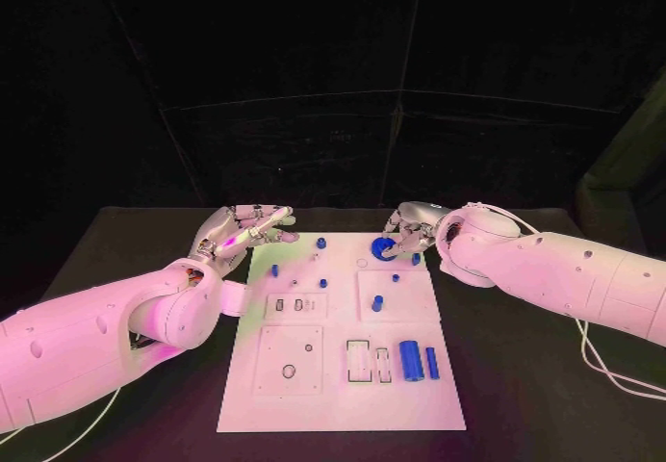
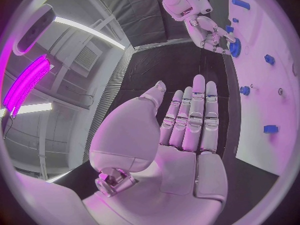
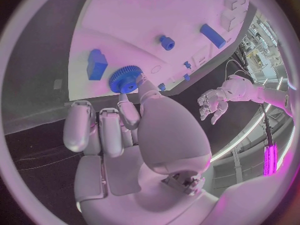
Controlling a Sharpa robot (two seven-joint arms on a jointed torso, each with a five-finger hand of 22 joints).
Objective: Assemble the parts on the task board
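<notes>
The white task board (image 1: 347, 404) lies mid-table. At its far edge my right hand (image 1: 407, 229) pinches a blue gear (image 1: 383, 248) between thumb and a finger, just over the board. The right wrist view shows the gear (image 3: 125, 80) at the fingertips (image 3: 141, 83), beside a blue block (image 3: 97, 64). My left hand (image 1: 250, 229) hovers off the board's far left corner, fingers straight and apart, holding nothing. In the left wrist view its palm (image 2: 181, 135) is bare, and the right hand (image 2: 209, 30) with the gear (image 2: 235, 47) lies beyond.
Small blue pegs (image 1: 320, 243) (image 1: 323, 284) (image 1: 376, 304) stand across the board's far half. A thick blue cylinder (image 1: 411, 359) and a slim blue bar (image 1: 432, 362) lie at the near right. Empty recesses (image 1: 289, 358) sit at the near left. A cable (image 1: 611, 371) trails at the right.
</notes>
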